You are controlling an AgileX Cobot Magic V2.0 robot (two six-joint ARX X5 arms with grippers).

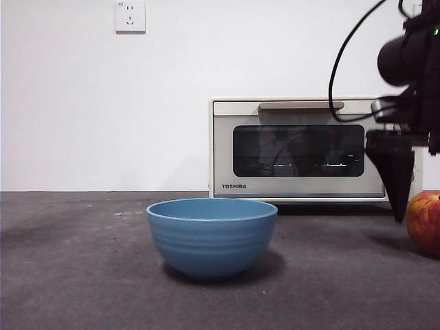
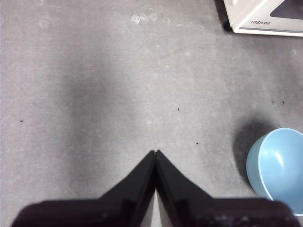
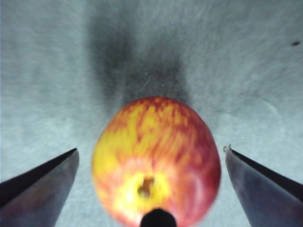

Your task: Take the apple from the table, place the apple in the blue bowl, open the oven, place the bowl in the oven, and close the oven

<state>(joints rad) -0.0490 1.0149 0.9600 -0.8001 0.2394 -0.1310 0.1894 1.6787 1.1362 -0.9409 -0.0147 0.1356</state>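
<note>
The red and yellow apple (image 1: 425,221) rests on the dark grey table (image 1: 82,275) at the far right edge of the front view. My right gripper (image 3: 150,153) hangs open over the apple (image 3: 156,158), one jaw on each side, not touching it. One black jaw tip (image 1: 397,180) shows just left of the apple. The blue bowl (image 1: 212,235) stands upright and empty at the table's middle. The cream Toshiba oven (image 1: 302,148) sits behind, its door closed. My left gripper (image 2: 156,152) is shut on nothing above bare table, the bowl (image 2: 279,165) off to one side.
A white wall with a power socket (image 1: 130,16) rises behind the table. Black cables (image 1: 347,48) loop from the right arm in front of the oven's top right corner.
</note>
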